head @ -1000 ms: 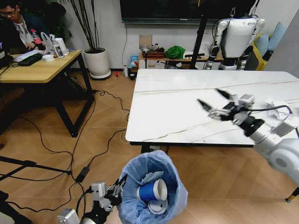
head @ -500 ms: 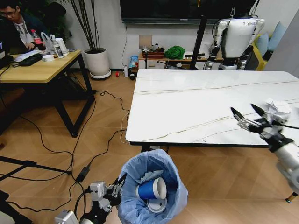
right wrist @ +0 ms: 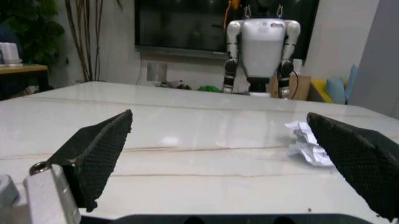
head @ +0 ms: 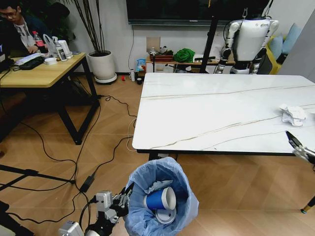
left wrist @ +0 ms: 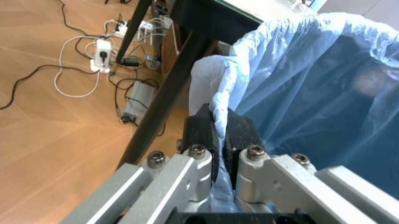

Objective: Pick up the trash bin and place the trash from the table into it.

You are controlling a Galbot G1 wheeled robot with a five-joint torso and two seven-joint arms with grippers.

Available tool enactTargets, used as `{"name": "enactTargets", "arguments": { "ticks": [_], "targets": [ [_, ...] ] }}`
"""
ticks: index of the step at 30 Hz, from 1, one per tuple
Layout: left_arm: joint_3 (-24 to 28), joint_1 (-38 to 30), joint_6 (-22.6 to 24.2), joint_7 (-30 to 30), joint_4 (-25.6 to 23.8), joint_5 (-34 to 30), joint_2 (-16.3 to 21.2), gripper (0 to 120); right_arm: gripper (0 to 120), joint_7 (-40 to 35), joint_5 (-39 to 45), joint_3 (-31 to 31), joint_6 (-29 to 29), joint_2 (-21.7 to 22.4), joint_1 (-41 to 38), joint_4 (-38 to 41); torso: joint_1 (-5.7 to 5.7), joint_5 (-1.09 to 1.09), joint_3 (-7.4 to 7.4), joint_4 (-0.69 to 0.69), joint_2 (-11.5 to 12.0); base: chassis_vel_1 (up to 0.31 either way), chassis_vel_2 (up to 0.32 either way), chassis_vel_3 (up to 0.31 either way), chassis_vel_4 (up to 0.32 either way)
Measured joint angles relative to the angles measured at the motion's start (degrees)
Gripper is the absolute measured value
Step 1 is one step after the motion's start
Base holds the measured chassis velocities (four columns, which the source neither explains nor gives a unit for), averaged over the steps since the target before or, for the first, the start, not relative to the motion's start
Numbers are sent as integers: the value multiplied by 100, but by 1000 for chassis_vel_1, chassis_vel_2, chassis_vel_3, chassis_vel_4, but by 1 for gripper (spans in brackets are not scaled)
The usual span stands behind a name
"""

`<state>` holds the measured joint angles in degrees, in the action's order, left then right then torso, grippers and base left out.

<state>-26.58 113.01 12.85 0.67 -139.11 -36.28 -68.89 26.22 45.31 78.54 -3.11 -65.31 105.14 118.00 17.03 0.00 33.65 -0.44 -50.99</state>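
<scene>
White paper wad (right wrist: 307,148) ahead of right hand (right wrist: 227,161)

Robotics lab set up like an office or living room: white humanoid robot (head: 250,42) hung on a stand behind the marble-look table (head: 206,115), dark wall screen (head: 192,11) above it, wooden desk (head: 39,73) off to its side, cables (head: 98,147) trailing over wood flooring.
</scene>
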Motion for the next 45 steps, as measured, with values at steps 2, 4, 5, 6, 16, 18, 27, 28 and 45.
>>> {"name": "enactTargets", "arguments": {
  "ticks": [2, 4, 5, 6, 16, 18, 27, 28, 45],
  "targets": [
    [5, -4, 0, -2, -4, -24, 1, 0, 100, 52, 41, -3, -19, -94, 13, -35, 0, 0, 0, 1, 0, 0, 0, 0, 0],
    [16, -7, 2, -9, -49, -71, -22, 0, 100, 85, 167, -62, -45, -235, 8, -45, 0, 0, 0, 2, 0, 0, 0, 0, 0],
    [16, -7, 2, -9, -49, -71, -22, 0, 100, 85, 167, -62, -45, -235, 8, -45, 0, 0, 0, 2, 0, 0, 0, 0, 0],
    [16, -7, 2, -11, -61, -84, -24, 0, 100, 94, 167, -81, -67, -279, -4, -54, 0, 0, 0, 2, 0, 0, 0, 0, 0],
    [-59, 45, 11, -23, -150, -173, 20, 0, 100, 141, 97, -201, -170, -471, -125, -147, 0, -2, 0, 2, 0, -36, -37, 35, 33],
    [-44, 44, 13, -23, -149, -164, 15, 0, 100, 158, 86, -211, -192, -491, -130, -168, 0, 2, 1, 2, 0, -134, -141, 128, 125],
    [-27, 47, 15, -23, -119, -148, 19, 0, 100, 235, 63, -212, -268, -489, -120, -225, 0, 0, 1, 3, 0, -135, -126, 121, 130],
    [-27, 45, 15, -23, -118, -147, 18, 0, 100, 237, 60, -213, -270, -488, -119, -225, 0, -2, 1, 3, 0, -98, -118, 102, 90],
    [-9, 18, 19, -18, -71, -143, 31, 0, 100, 249, 65, -212, -281, -413, -130, -289, 1, -1, 1, 2, 1, -101, -114, 100, 103]
  ]
}}
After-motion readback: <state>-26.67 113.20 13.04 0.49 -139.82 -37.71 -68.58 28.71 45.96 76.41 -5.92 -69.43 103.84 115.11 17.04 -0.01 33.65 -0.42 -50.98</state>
